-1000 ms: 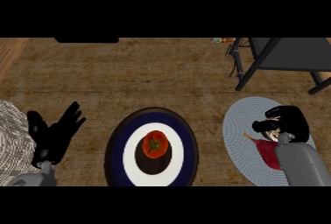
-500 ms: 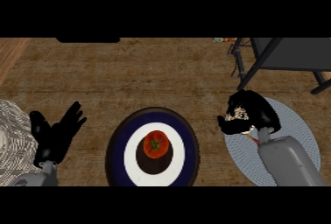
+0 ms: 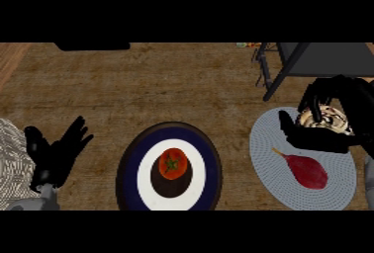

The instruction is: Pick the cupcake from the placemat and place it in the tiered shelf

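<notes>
1. The right hand [image 3: 318,140] curls its fingers and thumb round the cupcake [image 3: 326,118].
2. The cupcake sits in that hand, over the far edge of the placemat [image 3: 292,148].
3. The tiered shelf [image 3: 321,59] is just past the hand, farther back and near.
4. The left hand [image 3: 60,150] rests open, far off at the left.

The right hand [image 3: 354,105], which a second ago lay over the middle of the placemat [image 3: 270,153] and half a second ago was at its far left rim, has swung to the mat's far right edge, just near of the tiered shelf [image 3: 321,57]. The cupcake [image 3: 326,118] has travelled with it and now shows pale between the curled fingers. The forearm [image 3: 369,188] has shifted to the right edge, uncovering a red, pear-shaped item [image 3: 308,170] on the mat.
</notes>
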{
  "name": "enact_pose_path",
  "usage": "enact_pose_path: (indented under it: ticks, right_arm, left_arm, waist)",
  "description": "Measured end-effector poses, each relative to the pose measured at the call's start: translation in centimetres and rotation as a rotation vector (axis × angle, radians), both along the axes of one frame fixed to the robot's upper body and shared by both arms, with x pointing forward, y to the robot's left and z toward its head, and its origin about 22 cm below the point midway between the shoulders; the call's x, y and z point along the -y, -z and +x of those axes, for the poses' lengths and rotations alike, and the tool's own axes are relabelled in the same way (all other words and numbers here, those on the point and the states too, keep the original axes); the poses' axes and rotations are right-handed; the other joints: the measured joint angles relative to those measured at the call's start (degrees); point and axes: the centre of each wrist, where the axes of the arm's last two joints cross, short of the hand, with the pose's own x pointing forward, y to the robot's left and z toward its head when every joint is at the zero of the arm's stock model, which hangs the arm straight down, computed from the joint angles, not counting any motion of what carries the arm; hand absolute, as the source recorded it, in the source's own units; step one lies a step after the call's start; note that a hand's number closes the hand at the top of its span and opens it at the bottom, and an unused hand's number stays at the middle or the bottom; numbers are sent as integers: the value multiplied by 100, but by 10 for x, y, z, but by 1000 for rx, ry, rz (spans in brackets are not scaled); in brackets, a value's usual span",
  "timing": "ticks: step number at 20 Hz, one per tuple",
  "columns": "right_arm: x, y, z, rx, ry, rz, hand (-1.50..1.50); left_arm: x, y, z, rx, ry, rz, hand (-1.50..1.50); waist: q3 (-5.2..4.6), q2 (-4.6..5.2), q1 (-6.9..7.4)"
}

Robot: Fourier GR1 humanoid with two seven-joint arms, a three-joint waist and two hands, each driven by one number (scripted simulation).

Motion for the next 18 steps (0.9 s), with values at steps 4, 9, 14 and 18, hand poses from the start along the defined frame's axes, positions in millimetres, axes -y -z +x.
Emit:
enact_pose_path:
  ticks: [4,9,14,18]
  right_arm:
    - [16,-55,-13,69,58,7,150]
    - [40,-104,-12,118,131,13,150]
    - [65,-150,4,150,196,61,150]
    - [79,-177,26,167,243,86,150]
  left_arm:
    - [4,-1,0,2,10,-2,0]
    - [9,1,2,12,18,2,0]
    - [12,-1,6,9,28,1,0]
    - [17,1,6,26,30,7,0]
  waist:
    - [-5,16,44]
    - [2,33,105]
    - [2,49,160]
    - [2,63,214]
